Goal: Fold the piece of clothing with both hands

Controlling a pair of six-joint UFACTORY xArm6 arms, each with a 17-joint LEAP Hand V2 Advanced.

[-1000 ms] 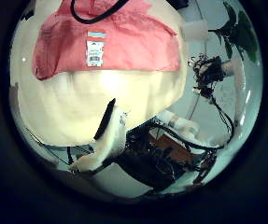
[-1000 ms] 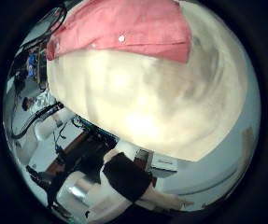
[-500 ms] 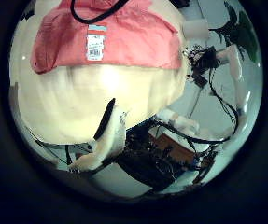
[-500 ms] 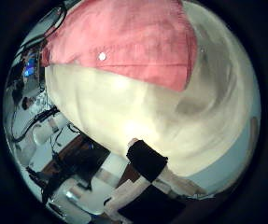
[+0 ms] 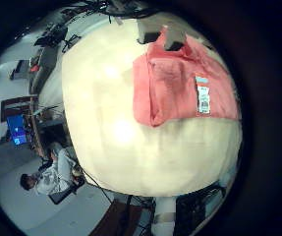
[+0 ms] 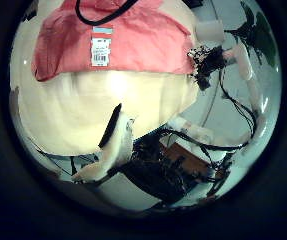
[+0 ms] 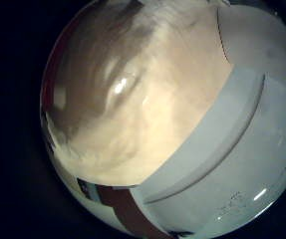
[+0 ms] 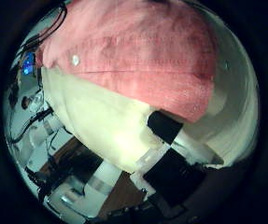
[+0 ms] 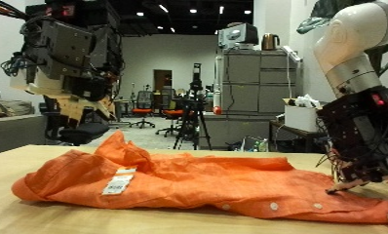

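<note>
- Outside view: the orange shirt [image 9: 194,180] lies loosely spread and rumpled on the light surface [image 9: 38,219], its white tag [image 9: 119,181] showing. No fold appears made; in my judgement the task is at its start, with both grasps and the fold left to do.
- Outside view: the left hand [image 9: 67,63] hangs high above the garment's left end, well clear of it, fingers hanging relaxed, holding nothing. The right hand [image 9: 366,136] is low at the shirt's right end, fingertips at or just above the hem; whether they pinch the cloth cannot be told.
- Left little finger side palm view: the whole shirt [image 5: 180,84] lies on the surface, far from that palm.
- Left thumb side palm view: the shirt [image 6: 113,40] with its tag, and one of the left hand's fingers [image 6: 108,150] extended, apart from the cloth.
- Right thumb side palm view: the cloth [image 8: 138,47] fills much of the view, close to the palm.
- Right little finger side palm view: mostly bare surface [image 7: 143,90], with a thin strip of the shirt at the left edge.
</note>
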